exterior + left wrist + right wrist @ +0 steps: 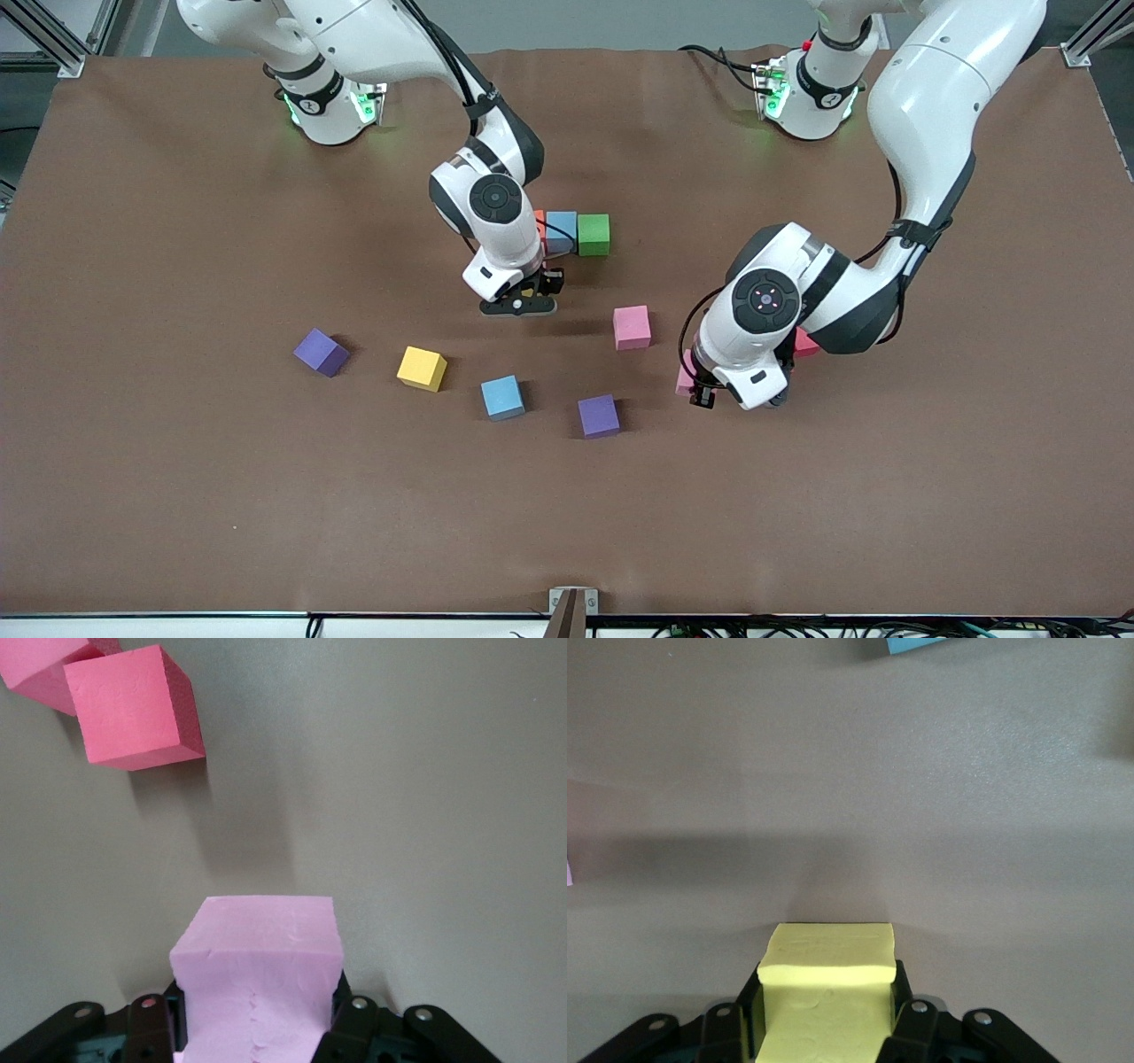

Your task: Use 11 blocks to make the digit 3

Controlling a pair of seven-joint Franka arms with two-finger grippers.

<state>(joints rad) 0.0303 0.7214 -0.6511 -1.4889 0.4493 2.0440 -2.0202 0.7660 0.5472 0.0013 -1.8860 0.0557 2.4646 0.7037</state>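
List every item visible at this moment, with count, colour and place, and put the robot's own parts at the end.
Row of blocks: three, orange (mostly hidden by the right arm), blue and green, side by side, farthest from the front camera.
Loose purple blocks: two, one toward the right arm's end, one nearest the front camera.
Loose yellow block: one, between the purple and light blue ones.
Loose light blue block: one, beside the nearer purple block.
Loose pink block: one, mid-table.
Red blocks: two, side by side, mostly hidden under the left arm.
Held pink block: one, in the left hand.
Held yellow block: one, in the right hand.
Table: one, brown.
Left hand: shut on its block.
Right hand: shut on its block.
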